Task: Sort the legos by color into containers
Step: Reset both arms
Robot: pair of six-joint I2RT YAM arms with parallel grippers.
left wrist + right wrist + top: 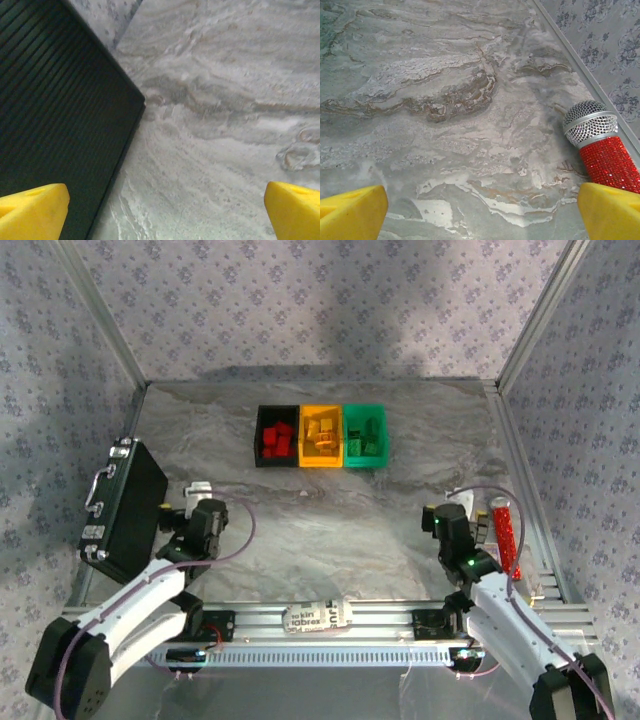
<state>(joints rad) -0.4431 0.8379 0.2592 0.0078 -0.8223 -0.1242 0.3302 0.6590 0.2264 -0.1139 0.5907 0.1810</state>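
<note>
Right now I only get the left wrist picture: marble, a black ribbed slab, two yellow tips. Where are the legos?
Observer: In three joined bins at the far middle of the table.
Operator: Sorted by color?
Observer: Yes: red legos in the black bin, yellow legos in the orange bin, green legos in the green bin.
Operator: And that black slab?
Observer: A case with a metal handle, at the table's left edge.
</note>
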